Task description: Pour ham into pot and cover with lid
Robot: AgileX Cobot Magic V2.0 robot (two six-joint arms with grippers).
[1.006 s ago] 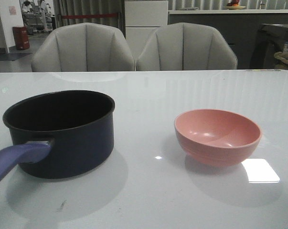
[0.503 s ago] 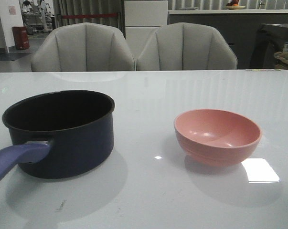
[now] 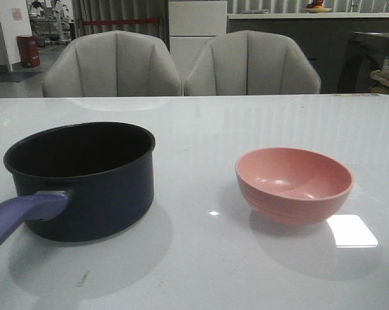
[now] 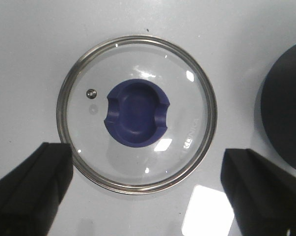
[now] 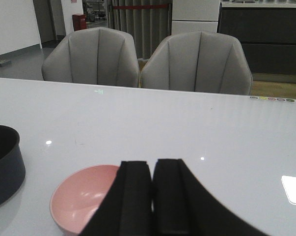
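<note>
The lid (image 4: 137, 113) lies flat on the table (image 3: 200, 129), centre frame beneath the wide-open, empty left gripper (image 4: 148, 189). The right gripper (image 5: 152, 196) hangs closed and empty in front of the pink bowl (image 3: 294, 184), lower right; nothing on the table has moved, and no ham shows beside the pot (image 3: 84, 181).

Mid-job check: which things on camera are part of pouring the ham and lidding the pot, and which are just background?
Job:
pot, uncovered
pink bowl, no ham visible inside
lid, flat on the table under the open left gripper
right gripper, shut, in front of the bowl

Background:
two grey chairs
</note>
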